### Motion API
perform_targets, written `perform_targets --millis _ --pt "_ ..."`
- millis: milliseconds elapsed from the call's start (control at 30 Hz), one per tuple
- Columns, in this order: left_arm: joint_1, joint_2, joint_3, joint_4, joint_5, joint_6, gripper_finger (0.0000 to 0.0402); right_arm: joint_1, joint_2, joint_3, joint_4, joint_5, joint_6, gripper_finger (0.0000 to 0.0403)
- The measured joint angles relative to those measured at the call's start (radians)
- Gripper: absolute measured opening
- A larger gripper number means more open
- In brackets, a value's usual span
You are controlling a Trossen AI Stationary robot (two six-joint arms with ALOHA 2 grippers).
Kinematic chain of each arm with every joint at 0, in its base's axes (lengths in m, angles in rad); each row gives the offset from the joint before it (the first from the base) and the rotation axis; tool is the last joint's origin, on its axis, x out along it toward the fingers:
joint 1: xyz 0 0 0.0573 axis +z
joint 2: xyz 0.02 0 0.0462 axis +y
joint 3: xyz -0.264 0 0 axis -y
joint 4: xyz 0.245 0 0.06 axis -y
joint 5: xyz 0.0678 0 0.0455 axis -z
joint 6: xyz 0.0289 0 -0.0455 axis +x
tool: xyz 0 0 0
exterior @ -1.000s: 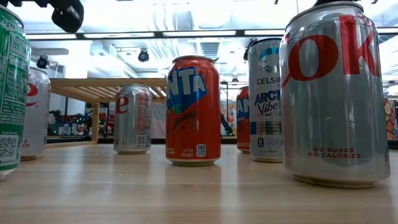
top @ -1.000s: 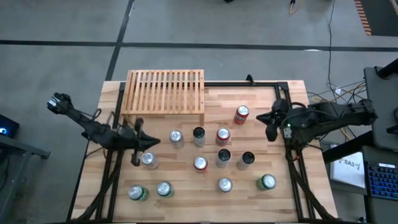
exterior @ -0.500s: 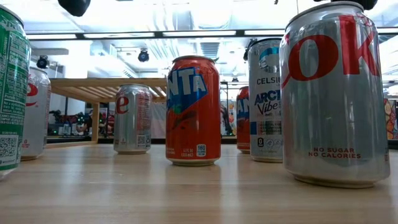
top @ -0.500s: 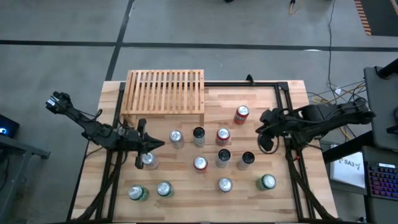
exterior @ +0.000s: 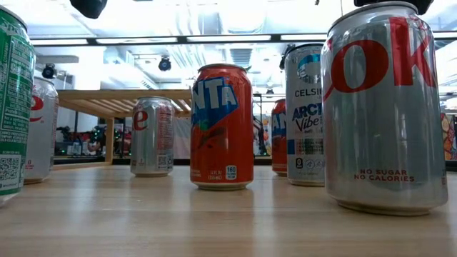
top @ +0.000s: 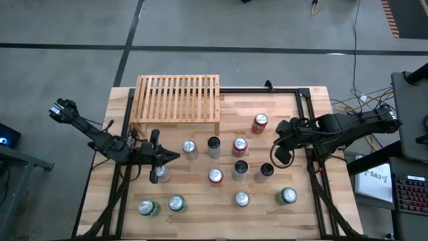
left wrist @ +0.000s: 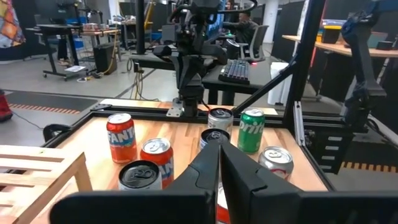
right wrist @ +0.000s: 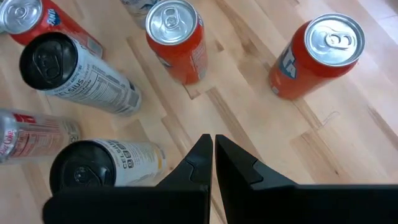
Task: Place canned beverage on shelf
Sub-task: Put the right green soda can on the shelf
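Note:
The shelf (top: pixel 177 99), a light-wood slatted rack, stands at the table's far left with nothing on its top. Several canned beverages stand upright on the table, among them a silver can (top: pixel 190 148), a black-topped can (top: pixel 266 171) and an orange can (top: pixel 259 123). My left gripper (top: pixel 176 156) hangs shut above the table, pointing level toward the right edge, just left of the silver can; its shut fingers (left wrist: pixel 217 163) show in the left wrist view. My right gripper (top: pixel 280 155) is shut too (right wrist: pixel 212 142), tipped down over bare wood beside the black-topped can (right wrist: pixel 93 165).
More cans stand near the front edge, including a green one (top: pixel 287 195) and another green one (top: pixel 148 207). A black frame rail (top: pixel 267 90) runs along the far and right sides. Bare wood lies between the orange can (right wrist: pixel 314 56) and the right rail.
My left gripper has moved toward the table's right edge, closer to the silver can, staying level and shut. My right gripper has sunk lower and tipped further down beside the cans, still shut. No can has moved.

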Motion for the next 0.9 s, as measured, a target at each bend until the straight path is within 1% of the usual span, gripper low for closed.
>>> perform_targets --millis 400,467,533,600,667,733,900 --pt "0.000 -0.002 0.000 0.013 -0.160 0.009 0.0000 0.000 0.035 -0.001 0.007 0.004 -0.003 0.0009" --pt "0.001 -0.002 0.000 0.021 -0.200 0.014 0.0000 -0.005 0.050 -0.001 0.028 0.014 -0.024 0.0009" --pt "0.001 -0.002 0.000 0.047 -0.253 0.028 0.0000 -0.010 0.067 -0.002 0.037 0.015 -0.083 0.0009" --pt "0.002 -0.002 0.000 0.075 -0.303 0.052 0.0000 -0.009 0.085 -0.001 0.048 0.004 -0.188 0.0009" --pt "0.002 -0.003 -0.001 0.109 -0.341 0.092 0.0000 0.001 0.105 0.004 0.043 -0.047 -0.227 0.0009" --pt "0.002 -0.004 -0.001 0.143 -0.357 0.130 0.0000 0.018 0.125 0.021 0.045 -0.085 -0.236 0.0009" --pt "0.002 -0.004 -0.001 0.169 -0.357 0.186 0.0000 0.077 0.184 0.119 0.042 -0.079 -0.235 0.0009"
